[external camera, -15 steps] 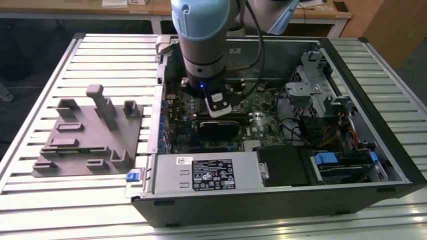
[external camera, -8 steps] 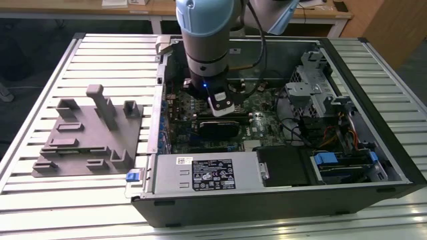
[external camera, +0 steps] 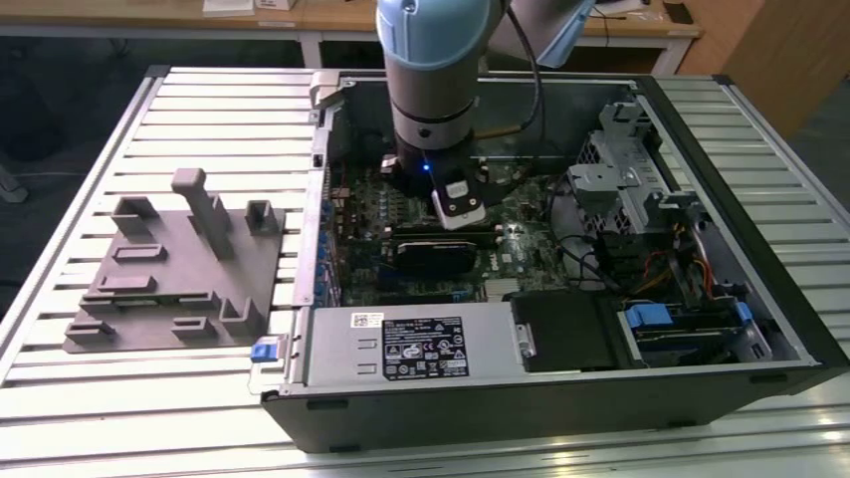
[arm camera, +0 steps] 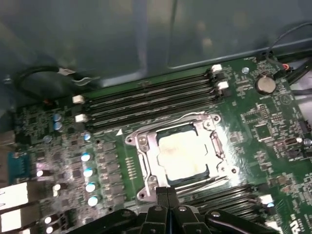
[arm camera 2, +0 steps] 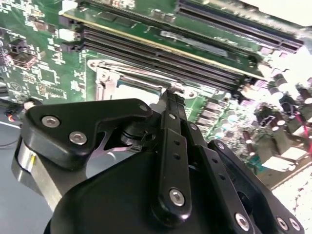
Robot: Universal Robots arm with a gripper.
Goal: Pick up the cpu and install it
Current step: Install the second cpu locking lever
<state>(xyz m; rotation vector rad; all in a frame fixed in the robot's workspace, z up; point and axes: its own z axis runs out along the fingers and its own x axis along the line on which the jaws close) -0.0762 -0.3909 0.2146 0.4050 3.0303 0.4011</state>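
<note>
Cpu [arm camera: 184, 157] seated in socket, just beyond closed gripper [arm camera: 167, 191].

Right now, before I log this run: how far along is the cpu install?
Done, it seems: the cpu lies inside the socket frame on the motherboard. In hand: nothing; the gripper is shut and empty at the socket's edge. Left: I cannot tell whether the frame is latched over the chip.

Even overhead light fills the exterior view, dimmer inside the computer case [external camera: 743, 249]. In the first wrist view, glare whitens the cpu [arm camera: 183, 156] at centre. The second wrist view blooms white at upper right, with the end effector [arm camera 2: 170, 97] sharp.
</note>
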